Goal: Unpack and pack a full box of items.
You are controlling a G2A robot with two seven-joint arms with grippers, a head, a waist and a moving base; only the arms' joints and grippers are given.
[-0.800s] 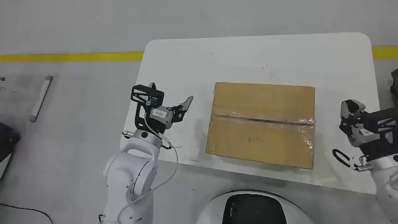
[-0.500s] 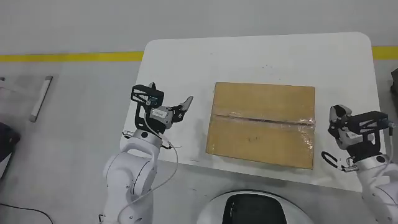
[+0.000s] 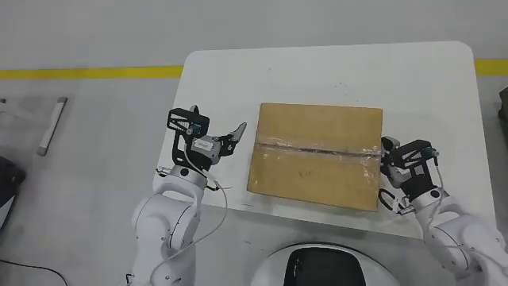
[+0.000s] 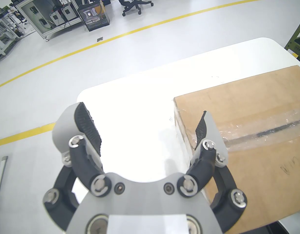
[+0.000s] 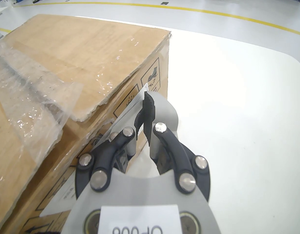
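Top view: a closed cardboard box (image 3: 315, 156) lies flat in the middle of the white desk (image 3: 333, 71), its long axis running from the robot's left to its right and turned slightly off the desk's edges; a strip of clear tape (image 3: 317, 148) follows the seam between the flaps along that same axis. The left gripper (image 3: 232, 138) hangs near the box's left short end without touching it, and the right gripper (image 3: 390, 149) sits at the opposite short end. Left wrist view: the left gripper (image 4: 141, 109) has its fingers (image 4: 87, 122) spread wide with nothing between them, above bare desk (image 4: 130, 103); the left end of the box (image 4: 250, 108) and its near corner show beyond, with the tape (image 4: 262, 129) running away along the top, and a yellow floor line (image 4: 140, 29) curves past the desk. Right wrist view: the right gripper (image 5: 145, 101) has its fingers (image 5: 164, 113) pressed together on nothing, close against the box's (image 5: 79, 49) right end face, which carries printed handling symbols; here the tape (image 5: 30, 93) appears wrinkled and partly lifted from the top flap, whose torn edge overhangs that face, with open desk (image 5: 225, 98) on the far side of the fingers
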